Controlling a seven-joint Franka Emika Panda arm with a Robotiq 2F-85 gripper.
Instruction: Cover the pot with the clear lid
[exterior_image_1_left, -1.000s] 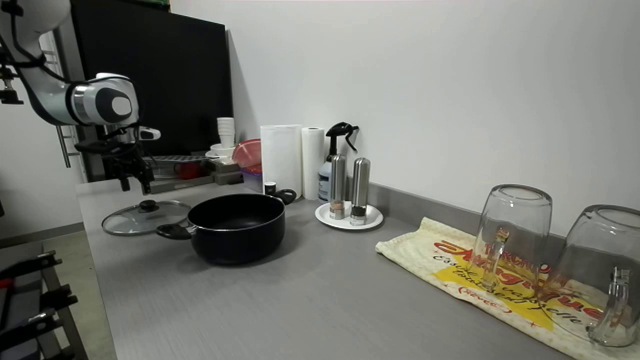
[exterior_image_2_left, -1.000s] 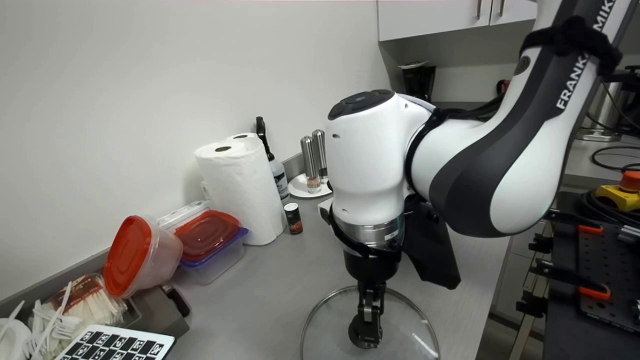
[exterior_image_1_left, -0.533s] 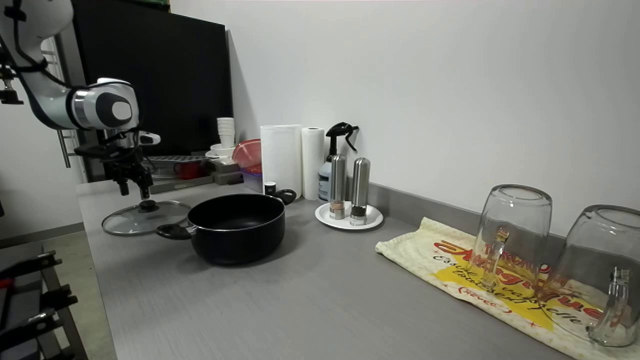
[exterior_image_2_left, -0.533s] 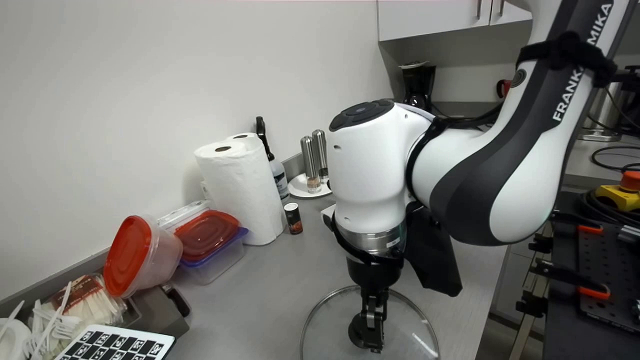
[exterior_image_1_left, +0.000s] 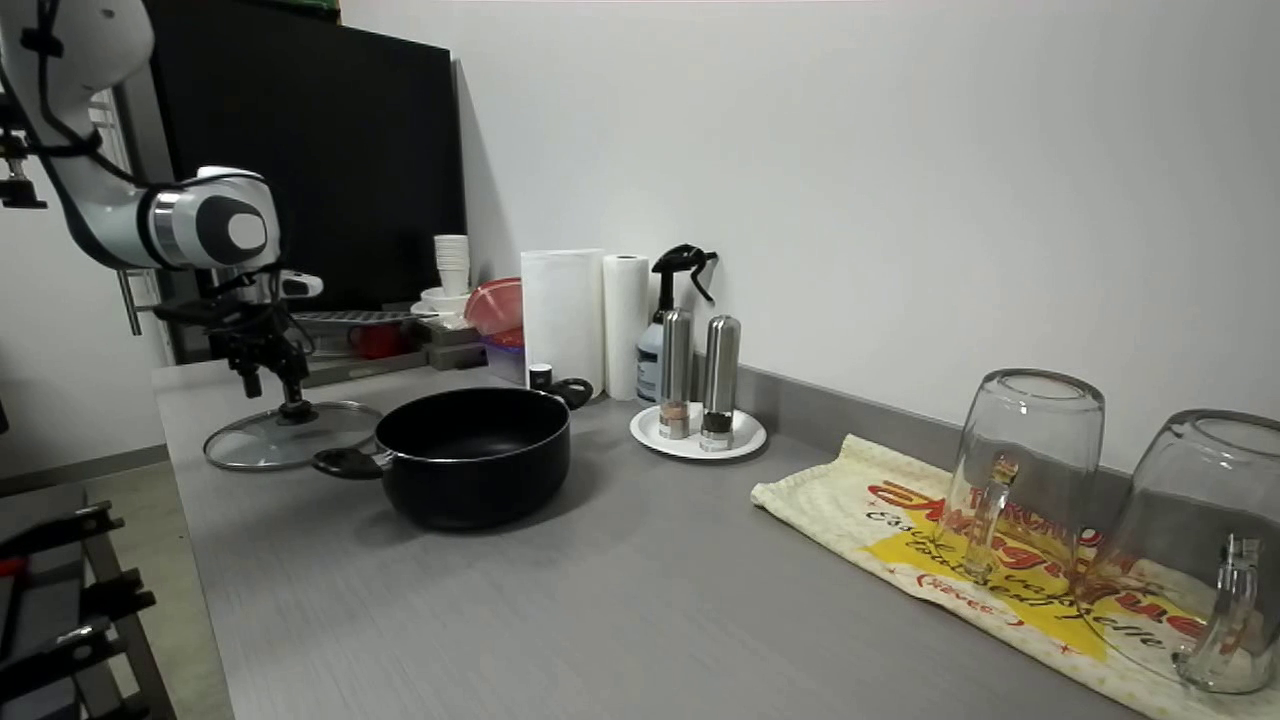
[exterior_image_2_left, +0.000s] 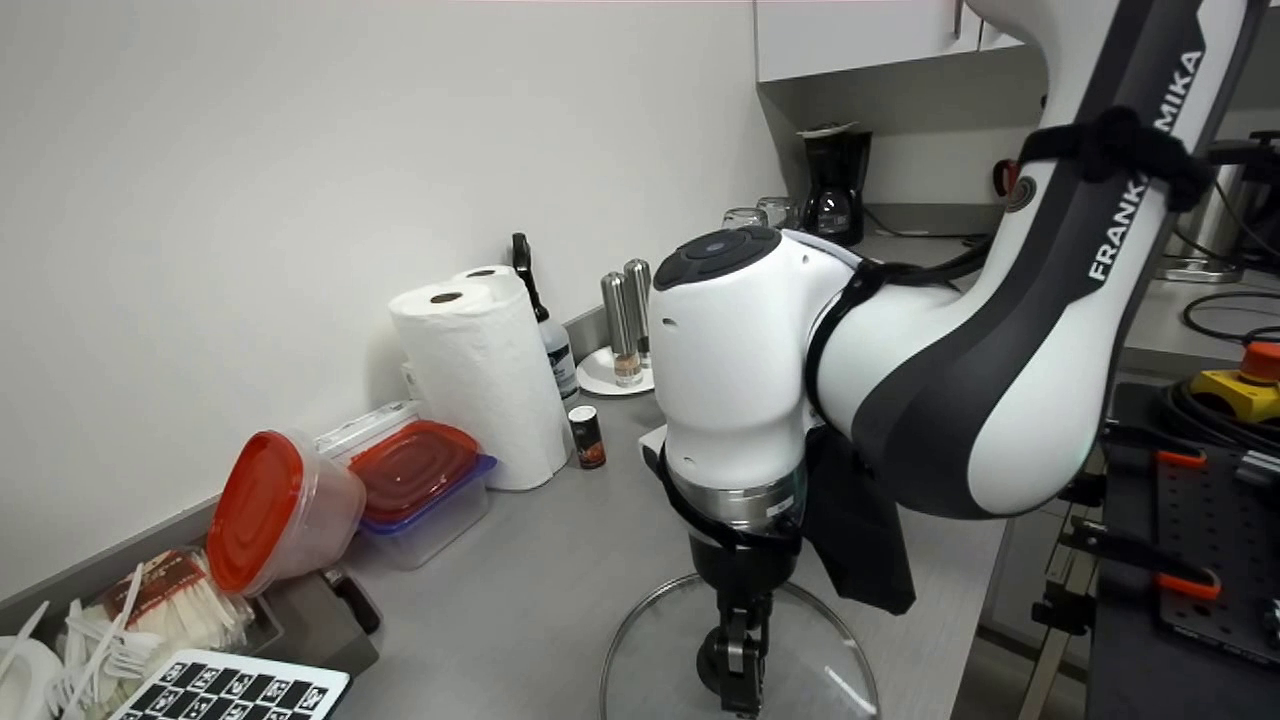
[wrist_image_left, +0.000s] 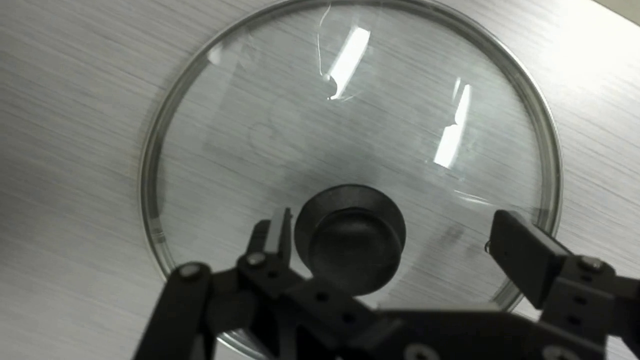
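The black gripper (wrist_image_left: 391, 230), fingers (wrist_image_left: 522, 255) apart, is partly hiding the round clear glass lid (exterior_image_1_left: 290, 442) lying beside the wide black pot (exterior_image_1_left: 475, 487); contact with the lid's dark knob (wrist_image_left: 355, 245) is looking unclear.

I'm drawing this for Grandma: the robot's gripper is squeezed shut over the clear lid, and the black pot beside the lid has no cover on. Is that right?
Not quite: the gripper is open, not shut. The wrist view shows its fingers wide apart over the clear lid. The black pot beside the lid indeed has no cover on.
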